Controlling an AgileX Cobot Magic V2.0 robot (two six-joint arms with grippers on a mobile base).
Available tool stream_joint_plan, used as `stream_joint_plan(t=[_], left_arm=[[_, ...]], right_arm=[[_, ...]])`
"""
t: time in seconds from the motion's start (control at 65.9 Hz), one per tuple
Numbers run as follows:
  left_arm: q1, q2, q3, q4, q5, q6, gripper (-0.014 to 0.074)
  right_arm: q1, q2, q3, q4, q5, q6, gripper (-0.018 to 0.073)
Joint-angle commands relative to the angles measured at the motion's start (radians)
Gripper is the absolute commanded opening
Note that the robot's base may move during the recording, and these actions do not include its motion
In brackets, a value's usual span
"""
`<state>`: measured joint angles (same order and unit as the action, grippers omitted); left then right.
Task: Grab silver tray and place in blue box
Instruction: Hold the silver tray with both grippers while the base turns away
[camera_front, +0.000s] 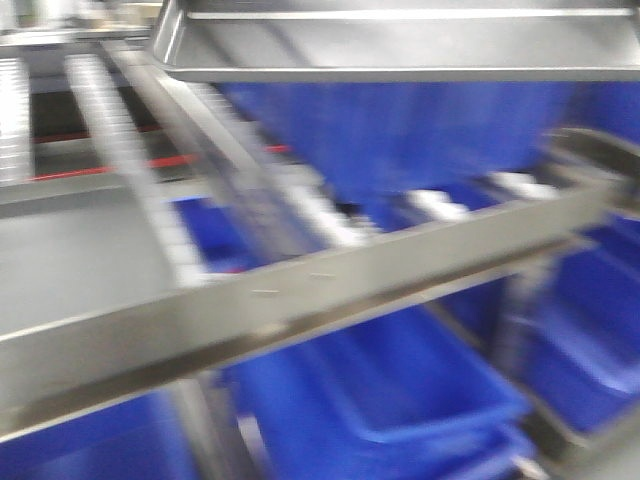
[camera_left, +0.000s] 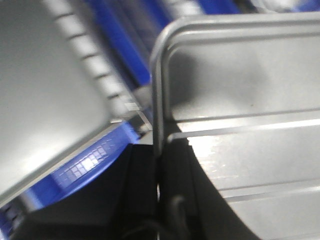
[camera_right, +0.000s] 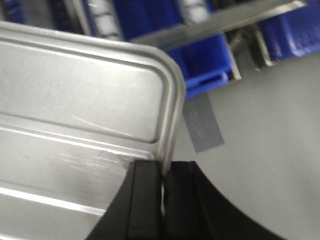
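Observation:
The silver tray (camera_front: 400, 45) hangs in the air at the top of the front view, above the rack, seen from below. In the left wrist view its bed (camera_left: 250, 100) shows long ridges, and my left gripper (camera_left: 159, 175) is shut on its left rim. In the right wrist view the tray (camera_right: 75, 100) fills the left side, and my right gripper (camera_right: 162, 190) is shut on its right rim. A blue box (camera_front: 400, 400) sits low under the rack; another blue box (camera_front: 400, 130) stands behind the rollers.
A steel roller rack with a slanted front rail (camera_front: 300, 300) crosses the front view. A dull grey tray (camera_front: 80, 260) lies on its left part. More blue crates (camera_front: 590, 340) sit at the right. Grey floor with a tape patch (camera_right: 202, 125) shows below.

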<state>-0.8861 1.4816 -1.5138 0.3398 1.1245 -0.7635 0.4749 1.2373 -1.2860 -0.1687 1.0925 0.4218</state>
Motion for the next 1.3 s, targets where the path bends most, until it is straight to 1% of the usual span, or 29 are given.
stream_joint_plan(t=[0.0, 1.289], left_arm=[[-0.011, -0.033, -0.029, 0.033, -0.027, 0.022, -0.0105], [-0.011, -0.033, -0.029, 0.033, -0.027, 0.022, -0.0105]], right_arm=[[0.001, -0.027, -0.028, -0.029, -0.047, -0.02, 0.0059], [0.001, -0.027, -0.028, -0.029, -0.046, -0.02, 0.0059]])
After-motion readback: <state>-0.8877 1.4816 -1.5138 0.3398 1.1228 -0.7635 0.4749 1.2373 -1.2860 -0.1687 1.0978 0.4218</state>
